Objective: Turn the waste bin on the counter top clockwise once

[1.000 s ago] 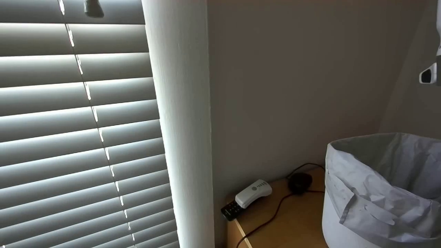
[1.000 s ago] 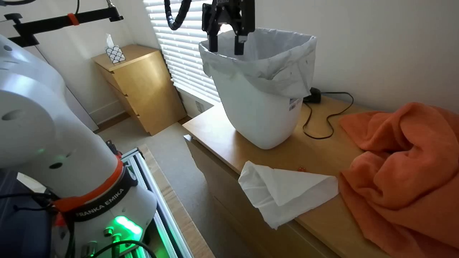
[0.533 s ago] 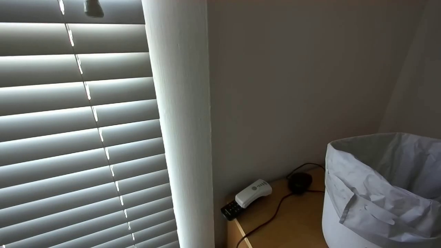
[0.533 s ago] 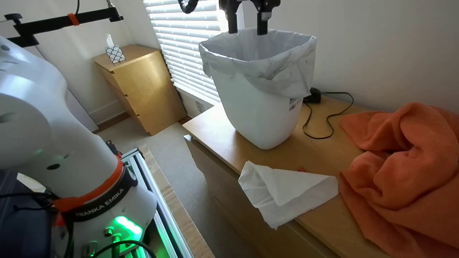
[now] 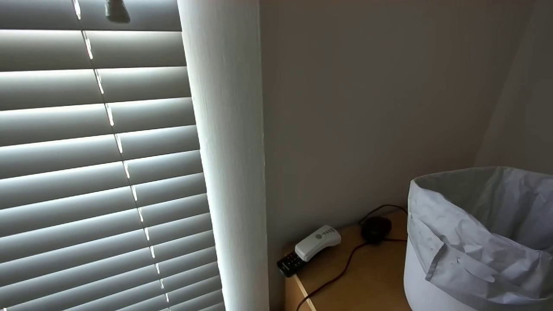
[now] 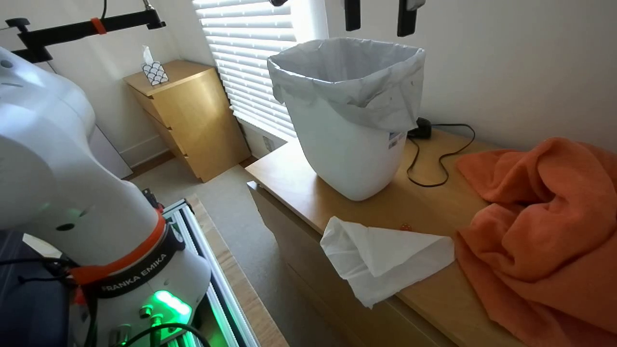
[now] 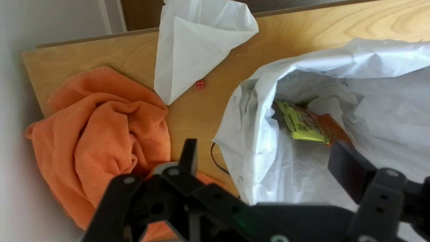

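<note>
I find the waste bin (image 6: 349, 140) standing on the table (image 6: 424, 207) near the orange cloth (image 6: 549, 236), my gripper (image 6: 379, 28) above the bin's cloth-side rim (image 7: 263, 124), fingers (image 6: 352, 17) apart, grasping nothing; I judge this the approach, the next move calling for descent astride that rim, closing, then turning clockwise.

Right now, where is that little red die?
In the wrist view's upper middle, the red die lies on the wooden counter, close beside the white paper and left of the waste bin.
</note>
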Robot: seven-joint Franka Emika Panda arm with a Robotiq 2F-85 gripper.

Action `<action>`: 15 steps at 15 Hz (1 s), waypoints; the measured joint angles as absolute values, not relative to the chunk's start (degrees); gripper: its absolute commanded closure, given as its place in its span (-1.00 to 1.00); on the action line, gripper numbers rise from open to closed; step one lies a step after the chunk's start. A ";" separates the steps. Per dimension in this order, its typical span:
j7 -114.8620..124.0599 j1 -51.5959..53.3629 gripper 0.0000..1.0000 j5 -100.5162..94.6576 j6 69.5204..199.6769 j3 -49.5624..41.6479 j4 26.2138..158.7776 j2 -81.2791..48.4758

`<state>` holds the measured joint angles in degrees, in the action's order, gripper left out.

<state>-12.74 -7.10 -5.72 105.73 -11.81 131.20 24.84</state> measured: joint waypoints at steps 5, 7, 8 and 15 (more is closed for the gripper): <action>-13.86 -7.39 -1.00 -5.08 109.80 -12.88 130.48 21.00; -13.86 -7.30 -1.00 -5.05 112.28 -12.69 130.47 18.98; -13.86 -7.24 -1.00 -5.05 113.36 -12.49 130.47 17.95; -13.91 -6.76 0.17 -5.05 114.96 -10.67 130.44 12.98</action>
<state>-13.91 -6.76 -5.05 114.96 -10.67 130.44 12.98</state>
